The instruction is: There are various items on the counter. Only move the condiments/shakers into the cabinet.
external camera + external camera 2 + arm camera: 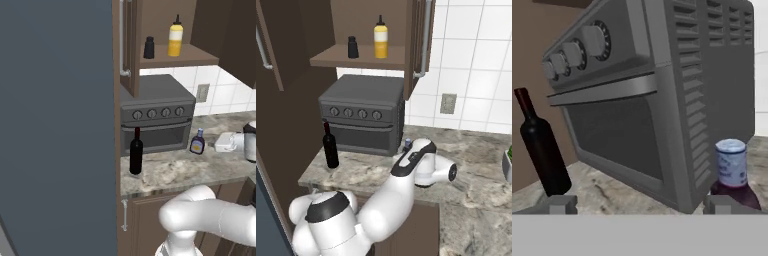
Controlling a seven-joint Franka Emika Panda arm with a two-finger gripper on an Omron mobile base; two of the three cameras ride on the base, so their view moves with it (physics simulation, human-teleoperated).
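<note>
The black shaker (pixel 149 48) and the yellow bottle (pixel 175 38) are standing upright side by side on the shelf of the open cabinet (pixel 180 55), near its front edge, with the shaker closer to the door with the long silver handle (pixel 121 40). The small blue bottle (pixel 197 141) is standing on the worktop (pixel 175 172) just beside the front right corner of the grey oven (pixel 156 115), and in the hand view it is showing right next to one finger tip (pixel 722 204). The gripper (pixel 639 205) is hovering low over the worktop to the right of the oven, with its two tips spread wide apart and nothing between them. The wine bottle (pixel 136 152) is standing upright near the left end of the worktop, in front of the oven's left side.
</note>
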